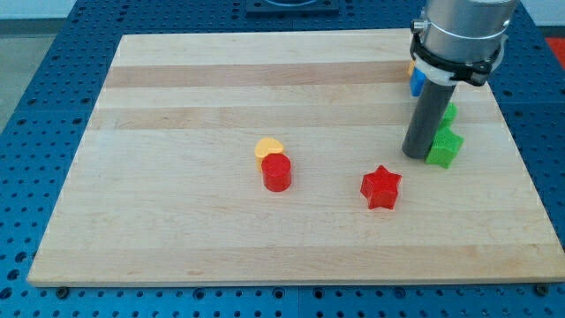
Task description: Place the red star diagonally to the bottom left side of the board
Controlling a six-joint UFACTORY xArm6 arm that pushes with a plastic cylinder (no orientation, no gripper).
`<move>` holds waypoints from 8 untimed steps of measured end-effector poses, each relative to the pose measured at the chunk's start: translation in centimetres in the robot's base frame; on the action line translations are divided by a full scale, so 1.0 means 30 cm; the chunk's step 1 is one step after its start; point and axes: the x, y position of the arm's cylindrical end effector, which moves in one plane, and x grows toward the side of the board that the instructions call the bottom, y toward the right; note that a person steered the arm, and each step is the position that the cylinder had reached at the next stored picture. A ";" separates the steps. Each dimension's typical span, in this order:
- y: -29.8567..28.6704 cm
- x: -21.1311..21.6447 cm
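The red star (380, 187) lies on the wooden board (177, 221), right of centre. My tip (415, 155) rests on the board up and to the right of the star, a short gap away, and stands just left of a green block (444, 147). A red cylinder (276, 172) stands near the board's centre with a yellow heart-shaped block (268, 147) touching its upper left side.
A second green block (450, 113) shows behind the rod, above the first. A blue block (417, 80) and an orange block (411, 64) sit near the board's upper right, partly hidden by the arm. The board lies on a blue perforated table (35, 71).
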 end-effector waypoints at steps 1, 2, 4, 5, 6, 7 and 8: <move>-0.105 0.000; -0.191 0.000; -0.227 0.208; -0.103 0.281; 0.087 0.188; 0.176 0.097; 0.248 0.088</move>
